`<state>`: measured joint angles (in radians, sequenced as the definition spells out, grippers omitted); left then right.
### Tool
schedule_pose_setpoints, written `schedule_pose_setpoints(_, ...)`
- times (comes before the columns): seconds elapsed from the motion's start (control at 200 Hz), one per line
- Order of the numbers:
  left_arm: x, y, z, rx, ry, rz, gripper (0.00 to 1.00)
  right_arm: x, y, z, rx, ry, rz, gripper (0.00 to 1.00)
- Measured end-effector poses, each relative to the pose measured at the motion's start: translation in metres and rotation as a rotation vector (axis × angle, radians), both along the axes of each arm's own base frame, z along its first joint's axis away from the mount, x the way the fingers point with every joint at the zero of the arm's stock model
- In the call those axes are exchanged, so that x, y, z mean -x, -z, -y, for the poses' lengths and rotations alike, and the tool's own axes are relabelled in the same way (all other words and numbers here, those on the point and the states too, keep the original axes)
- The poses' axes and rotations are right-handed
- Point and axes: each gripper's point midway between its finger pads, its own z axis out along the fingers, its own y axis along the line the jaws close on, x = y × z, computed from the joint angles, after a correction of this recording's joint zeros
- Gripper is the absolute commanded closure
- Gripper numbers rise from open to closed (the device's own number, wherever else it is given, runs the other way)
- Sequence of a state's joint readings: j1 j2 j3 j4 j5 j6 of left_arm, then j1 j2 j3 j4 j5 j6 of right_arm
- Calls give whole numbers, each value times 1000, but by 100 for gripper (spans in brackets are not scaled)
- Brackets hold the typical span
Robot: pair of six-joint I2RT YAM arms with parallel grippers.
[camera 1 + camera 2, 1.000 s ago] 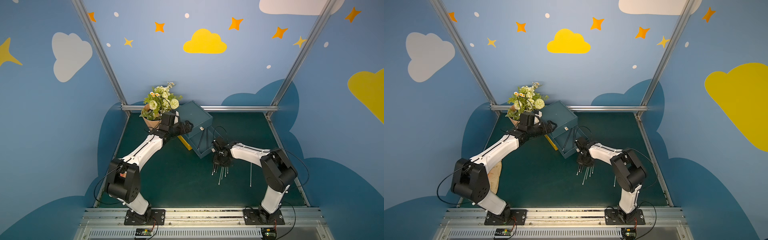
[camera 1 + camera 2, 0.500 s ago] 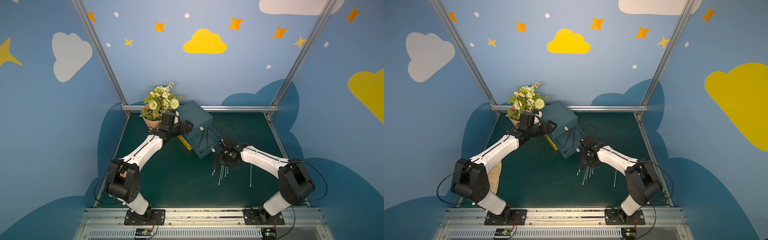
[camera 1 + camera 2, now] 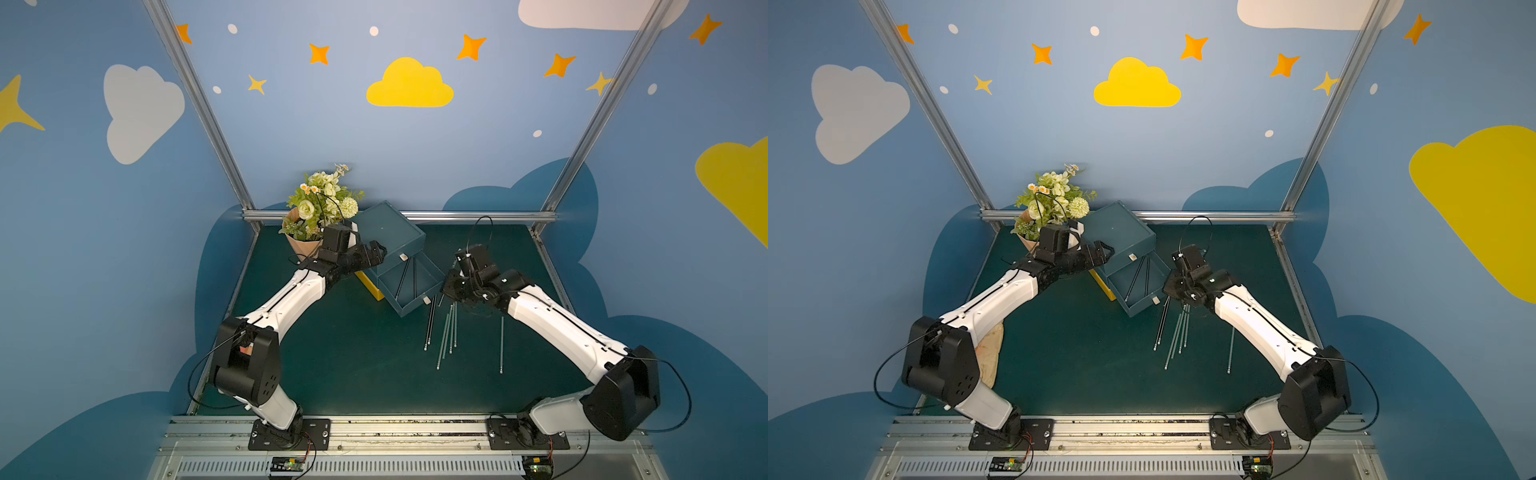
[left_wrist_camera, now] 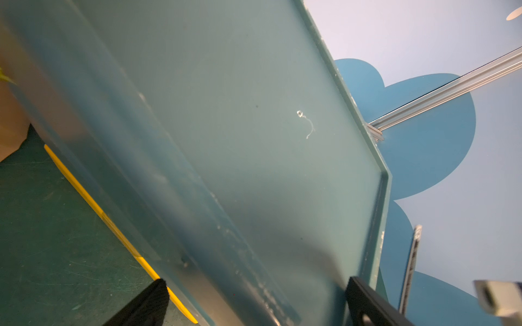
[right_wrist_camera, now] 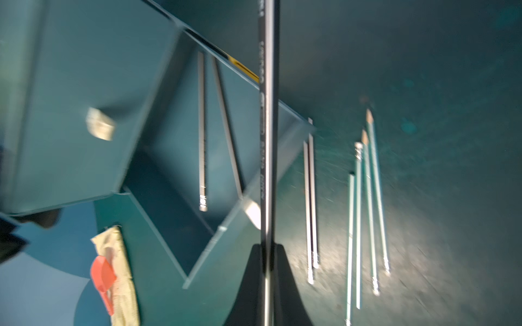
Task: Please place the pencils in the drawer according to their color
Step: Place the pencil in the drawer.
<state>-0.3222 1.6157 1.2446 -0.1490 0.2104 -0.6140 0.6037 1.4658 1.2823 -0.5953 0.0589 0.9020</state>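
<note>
blue walls painted with clouds and stars close in a dark green desk [image 3: 332, 353]. at its far middle stands a teal cabinet [image 3: 390, 228] with one drawer [image 3: 430, 278] pulled out toward the near right and two black pencils [image 3: 402, 279] lying inside. a yellow drawer [image 3: 370, 286] peeks out lower down on the left. the left tool [image 4: 255, 282] is spread, with a finger on each side of the cabinet body, seemingly steadying it; whether it presses i cannot tell. the right tool [image 5: 268, 251], just right of the open drawer, is pinching a black pencil [image 5: 268, 113] near one end, its shaft reaching across the drawer's corner. on the desk just near of the drawer lie a black pair [image 3: 430, 324], a cluster of pale grey-green pencils [image 3: 449, 332] beside them, and a lone pencil [image 3: 501, 345] apart on the right.

the step in hand looks like carrying this black pencil to join the black ones. next, the shaft wants turning in line with the drawer's length and lowering inside the walls, then the tool can open. held by its end, the long pencil could catch the rim.
</note>
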Motion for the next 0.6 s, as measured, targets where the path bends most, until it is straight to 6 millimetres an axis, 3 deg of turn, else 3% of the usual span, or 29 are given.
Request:
schedule_pose_setpoints(0.13,0,0,0,3,-2,4,0,-32,-15,-30,-45,-28,25,100)
schedule_pose_setpoints(0.265,-1,0,0,3,-2,4,0,-50,7,-52,-51,-56,-24,100)
schedule_pose_setpoints(0.42,-1,0,0,3,-2,4,0,-49,42,-67,-33,-87,-105,100)
schedule_pose_setpoints(0.601,0,0,0,3,-2,4,0,-40,54,-84,-35,-121,-137,100)
